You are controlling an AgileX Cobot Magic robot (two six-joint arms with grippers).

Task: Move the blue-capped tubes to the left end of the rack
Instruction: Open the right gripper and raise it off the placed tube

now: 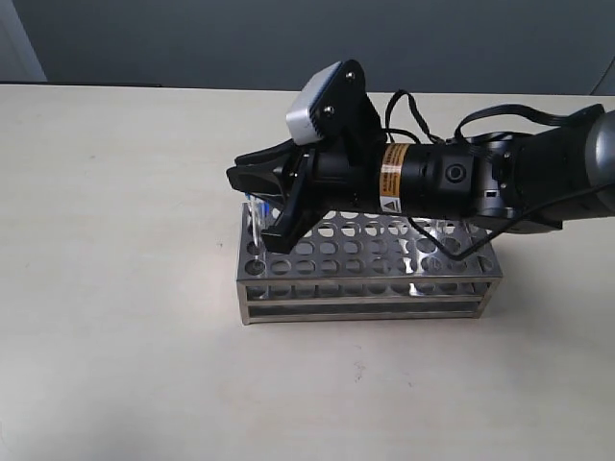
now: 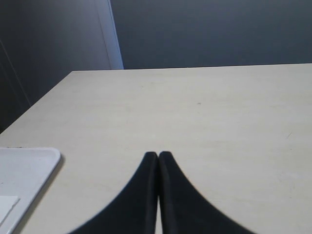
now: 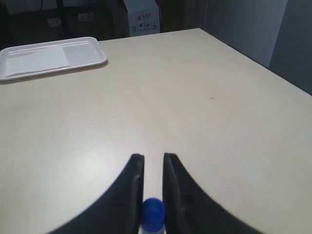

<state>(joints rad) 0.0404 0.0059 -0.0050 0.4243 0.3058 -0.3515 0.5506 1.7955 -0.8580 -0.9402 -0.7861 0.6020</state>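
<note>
Your right gripper [image 1: 254, 209] stretches in from 3 o'clock over the rectangular shiny stainless-steel rack [image 1: 384, 288] and hangs above its 9 o'clock end. Its black jaws stand only a narrow slot apart. In the right wrist view that slot is filled by the bright blue cap of a slim clear plastic blue-capped tube [image 3: 153, 210], pinched on both sides well back from the fingertips. In the exterior view you can see a glint of blue and clear plastic at the rack's 9 o'clock end, right under the gripper. You cannot tell whether the tube's foot sits in a hole.

Your left gripper [image 2: 158, 155] has its black fingers pressed tight together with nothing between them, over the pale beige tabletop [image 2: 195, 112]. A flat white plastic tray [image 2: 24, 170] lies near it.
</note>
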